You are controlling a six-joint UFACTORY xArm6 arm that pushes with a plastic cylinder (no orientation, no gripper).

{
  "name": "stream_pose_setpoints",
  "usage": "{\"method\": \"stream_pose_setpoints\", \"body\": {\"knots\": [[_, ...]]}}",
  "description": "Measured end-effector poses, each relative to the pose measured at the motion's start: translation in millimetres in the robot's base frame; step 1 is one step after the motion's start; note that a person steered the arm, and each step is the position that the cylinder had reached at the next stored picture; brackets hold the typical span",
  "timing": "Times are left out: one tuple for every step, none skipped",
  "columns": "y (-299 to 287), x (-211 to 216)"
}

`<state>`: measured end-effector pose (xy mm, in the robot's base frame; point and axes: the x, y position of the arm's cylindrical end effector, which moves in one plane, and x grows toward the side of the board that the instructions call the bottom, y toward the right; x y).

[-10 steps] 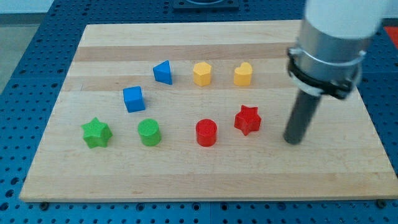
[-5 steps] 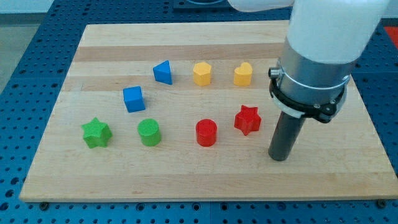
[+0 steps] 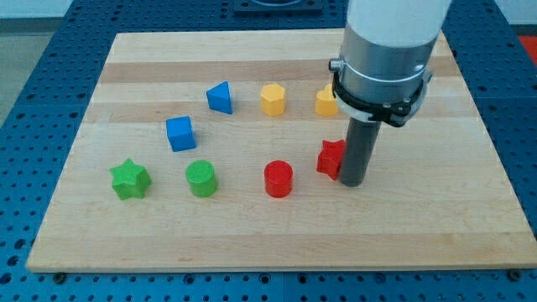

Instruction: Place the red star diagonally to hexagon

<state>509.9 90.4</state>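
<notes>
The red star (image 3: 329, 158) lies right of the board's centre, its right side hidden behind my rod. My tip (image 3: 351, 182) stands against the star's lower right edge, touching or nearly touching it. The yellow hexagon (image 3: 273, 98) sits up and to the left of the star. A yellow heart-like block (image 3: 325, 102) lies right of the hexagon, partly hidden by the arm. A red cylinder (image 3: 278, 179) sits just left of the star.
A blue triangular block (image 3: 220, 97) and a blue cube (image 3: 180, 133) lie at upper left. A green star (image 3: 129, 179) and a green cylinder (image 3: 201, 178) lie at lower left. The wooden board (image 3: 470, 210) rests on a blue perforated table.
My rod has moved left across the board, from well right of the red star to right against its lower right edge. The blocks have not visibly shifted.
</notes>
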Motion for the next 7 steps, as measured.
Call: {"method": "stream_pose_setpoints", "body": {"knots": [[-5, -5], [-10, -10], [-13, -17], [-17, -27], [-23, -37], [-28, -46], [-30, -51]]}}
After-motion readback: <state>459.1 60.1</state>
